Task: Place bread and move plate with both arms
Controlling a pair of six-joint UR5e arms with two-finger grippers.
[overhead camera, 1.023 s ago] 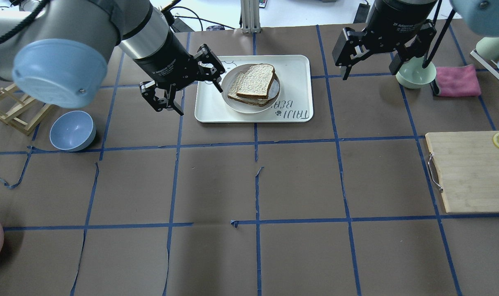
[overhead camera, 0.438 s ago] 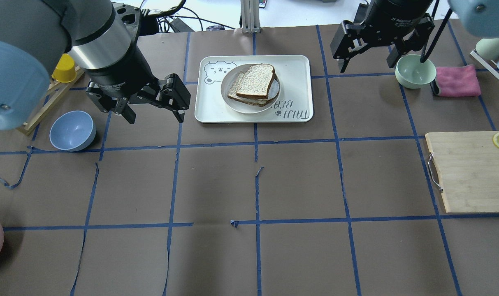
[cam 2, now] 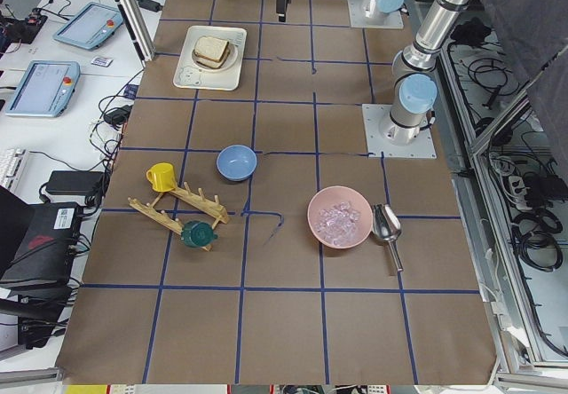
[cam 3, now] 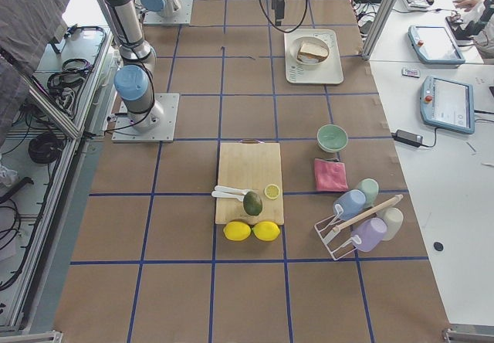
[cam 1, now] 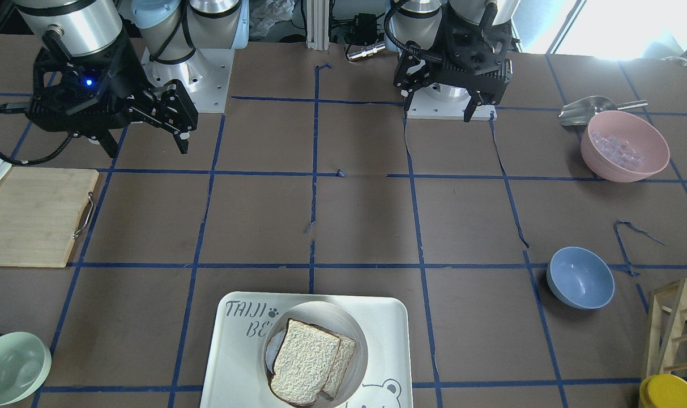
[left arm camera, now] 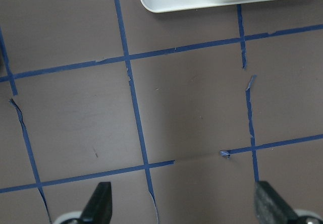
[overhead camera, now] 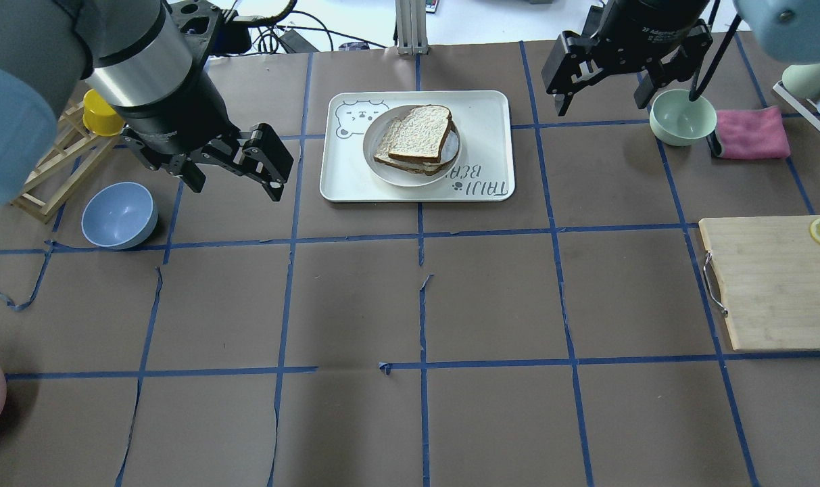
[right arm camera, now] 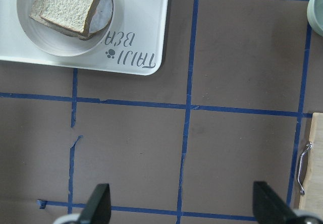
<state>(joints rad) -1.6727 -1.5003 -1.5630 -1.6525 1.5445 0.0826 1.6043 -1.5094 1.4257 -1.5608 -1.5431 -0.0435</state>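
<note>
the bread (overhead camera: 420,132) lies on top of a second slice on the cream plate (overhead camera: 370,157), which sits inside the bear-printed tray (overhead camera: 491,115) at the far middle of the table. placing looks done. since neither arm touches the plate, i judge that either the plate has reached its spot on the tray or the two-arm carry is yet to come; the pictures do not settle which. the left gripper (overhead camera: 237,191) hangs near the tray's left edge, fingers spread and empty. the right gripper (overhead camera: 600,105), also spread and empty, hovers well apart on the tray's right, near a green bowl (overhead camera: 682,118).
</note>
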